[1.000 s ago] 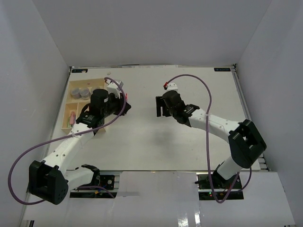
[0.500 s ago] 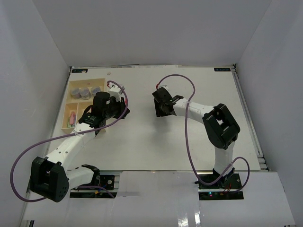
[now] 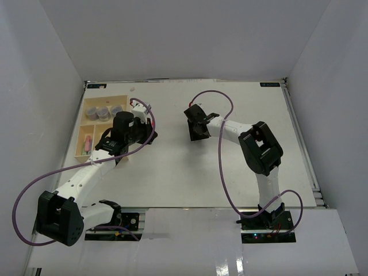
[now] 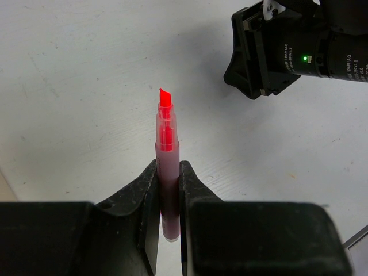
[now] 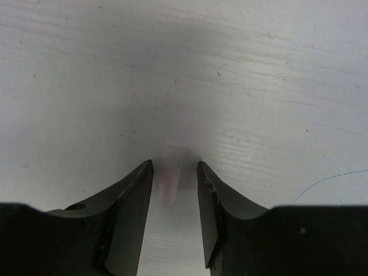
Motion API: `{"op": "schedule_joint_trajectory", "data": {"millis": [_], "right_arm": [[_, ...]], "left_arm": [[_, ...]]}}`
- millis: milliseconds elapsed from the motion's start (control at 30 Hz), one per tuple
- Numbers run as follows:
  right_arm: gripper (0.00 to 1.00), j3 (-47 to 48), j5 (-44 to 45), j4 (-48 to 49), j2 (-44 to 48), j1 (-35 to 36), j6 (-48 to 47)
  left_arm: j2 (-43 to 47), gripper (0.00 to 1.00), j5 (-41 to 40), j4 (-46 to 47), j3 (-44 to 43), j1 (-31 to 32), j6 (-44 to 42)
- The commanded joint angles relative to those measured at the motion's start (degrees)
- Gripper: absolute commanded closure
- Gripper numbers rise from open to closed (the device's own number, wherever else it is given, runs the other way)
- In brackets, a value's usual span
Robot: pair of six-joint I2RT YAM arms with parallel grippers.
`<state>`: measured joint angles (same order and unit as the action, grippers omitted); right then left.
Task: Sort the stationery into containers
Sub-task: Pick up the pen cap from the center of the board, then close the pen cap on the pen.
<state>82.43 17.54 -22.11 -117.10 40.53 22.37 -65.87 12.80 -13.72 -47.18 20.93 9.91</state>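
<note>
My left gripper (image 4: 168,167) is shut on a pink highlighter (image 4: 166,144) with a bare red tip pointing away, held above the white table. In the top view it (image 3: 150,131) hovers just right of the cream tray (image 3: 90,122). The tray holds three grey-purple pots (image 3: 103,111) in its far section and a pink pen (image 3: 88,142) in a near left section. My right gripper (image 5: 175,169) is open and low over the table, with a small blurred pale-pink cap (image 5: 171,178) lying between its fingers, untouched. In the top view it (image 3: 196,133) is at the table's centre.
The right arm's wrist (image 4: 276,49) shows at the upper right of the left wrist view, close to the held highlighter. Purple cables loop over both arms. White walls enclose the table on three sides.
The right arm has folded in, its elbow swinging left and up, and its gripper shifted slightly up-left. The left gripper moved slightly, still holding the highlighter.
</note>
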Motion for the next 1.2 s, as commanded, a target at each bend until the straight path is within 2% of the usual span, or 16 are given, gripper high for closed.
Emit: {"op": "schedule_joint_trajectory", "data": {"millis": [0,133,267,400,433,500,600,733,833,1033,1167], "right_arm": [[0.57,2.56,-0.67,-1.18,-1.38,-0.19,-0.22],[0.64,2.82,-0.58,-1.89,-1.64,-0.19,-0.22],[0.76,2.47,-0.31,-1.89,-1.38,-0.28,-0.31],[0.83,2.65,-0.14,-1.80,-0.41,-0.28,-0.57],[0.90,2.56,-0.05,-1.62,0.02,-0.11,-0.66],[0.92,0.98,-0.05,-0.57,2.57,0.16,-0.84],[0.92,-5.23,0.30,5.74,9.50,1.12,-1.80],[0.92,-15.09,-3.98,17.95,21.45,2.44,-4.78],[0.92,-22.81,-8.90,33.04,33.12,3.15,-7.51],[0.92,-31.97,-16.56,50.73,44.48,3.59,-6.73],[0.92,-35.67,-21.49,62.25,45.91,3.94,-4.71]], "left_arm": [[1.71,1.00,0.65,0.80,0.51,-0.19,-0.33],[1.62,1.00,0.91,0.80,0.60,-0.19,-0.42],[1.70,1.00,1.70,0.88,0.42,-0.19,-0.42],[1.70,1.00,4.07,1.23,0.51,-0.19,-0.86],[1.71,1.00,4.60,1.32,0.51,-0.19,-1.03],[1.71,1.00,6.96,1.58,0.68,-0.19,-1.65],[2.14,1.00,10.39,2.73,1.12,-0.19,-2.09],[2.67,1.00,15.76,4.22,1.39,-0.19,-2.53],[4.33,1.00,18.39,5.36,1.91,-0.19,-2.35],[6.89,1.00,23.49,9.23,3.58,-0.19,-1.48],[7.33,1.00,27.53,10.81,4.20,-0.19,-1.12]]}}
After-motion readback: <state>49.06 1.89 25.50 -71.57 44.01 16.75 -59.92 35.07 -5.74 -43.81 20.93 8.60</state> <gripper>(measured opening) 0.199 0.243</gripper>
